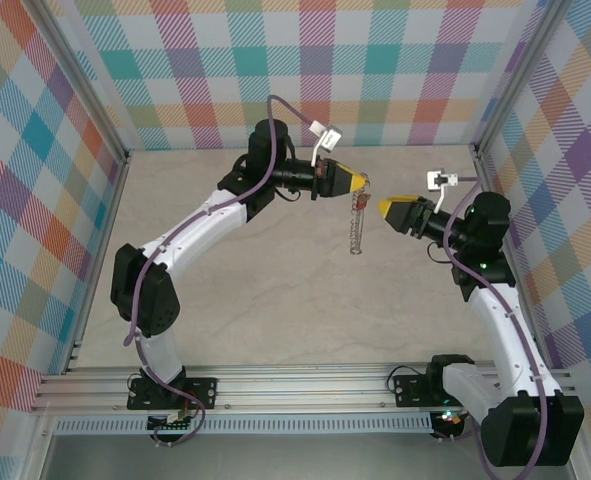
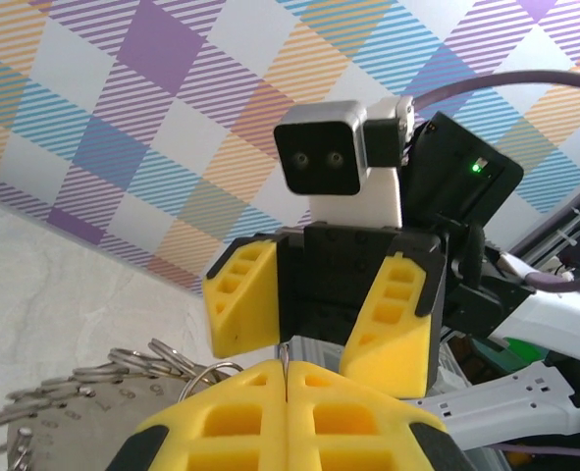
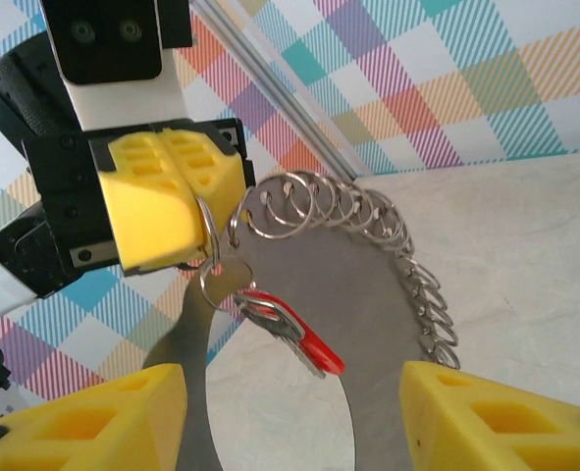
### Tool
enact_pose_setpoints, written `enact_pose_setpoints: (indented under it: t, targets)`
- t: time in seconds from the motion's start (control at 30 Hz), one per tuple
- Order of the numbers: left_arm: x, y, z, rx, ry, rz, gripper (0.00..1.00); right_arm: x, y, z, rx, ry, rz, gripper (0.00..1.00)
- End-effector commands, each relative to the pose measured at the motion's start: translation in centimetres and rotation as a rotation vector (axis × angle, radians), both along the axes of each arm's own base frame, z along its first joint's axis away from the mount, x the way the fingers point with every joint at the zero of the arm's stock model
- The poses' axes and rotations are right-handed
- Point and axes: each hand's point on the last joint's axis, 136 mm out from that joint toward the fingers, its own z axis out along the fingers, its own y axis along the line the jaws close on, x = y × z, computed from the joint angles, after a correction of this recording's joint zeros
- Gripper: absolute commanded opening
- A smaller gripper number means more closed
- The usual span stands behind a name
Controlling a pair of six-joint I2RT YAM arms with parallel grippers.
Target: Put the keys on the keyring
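The keyring [image 3: 388, 294] is a grey oval metal loop with several split rings along its rim. It hangs in the air from my left gripper [image 3: 196, 211], which is shut on a ring at its top. A red-headed key [image 3: 304, 339] dangles from a small ring just below those fingers, inside the oval. My right gripper [image 3: 294, 422] faces it, open, with its yellow fingers [image 3: 83, 422] on either side and touching nothing. From above, the keyring [image 1: 356, 235] hangs between the left gripper [image 1: 363, 182] and right gripper [image 1: 383, 210]. In the left wrist view my left gripper [image 2: 288, 378] pinches a thin ring edge.
The beige tabletop [image 1: 275, 300] lies below both arms, boxed in by plaid walls [image 1: 35, 200] and a metal frame rail [image 1: 275, 385] at the near edge. The right arm's camera block [image 2: 334, 147] sits close in front of the left gripper.
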Motion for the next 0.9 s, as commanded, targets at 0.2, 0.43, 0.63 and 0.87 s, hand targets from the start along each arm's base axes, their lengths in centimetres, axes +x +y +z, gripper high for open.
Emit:
enact_pose_setpoints:
  t: [0.2,0.43,0.63,0.87]
  targets:
    - [-2.4,0.9,4.7,-0.091,-0.093,-0.029,0.00,-1.8,1.8,1.8,0.020,-0.084,0.128,0.66]
    - [-2.6,0.8,5.2,-0.103,-0.093,-0.040,0.00,-1.6,2.9,1.7,0.020,-0.088,0.157,0.64]
    - [-2.8,0.6,5.2,-0.105,-0.092,-0.054,0.00,-1.4,3.9,1.9,0.022,-0.096,0.183,0.60]
    - [-2.8,0.4,5.1,-0.106,-0.092,-0.056,0.00,-0.6,4.9,1.8,0.021,-0.095,0.196,0.50]
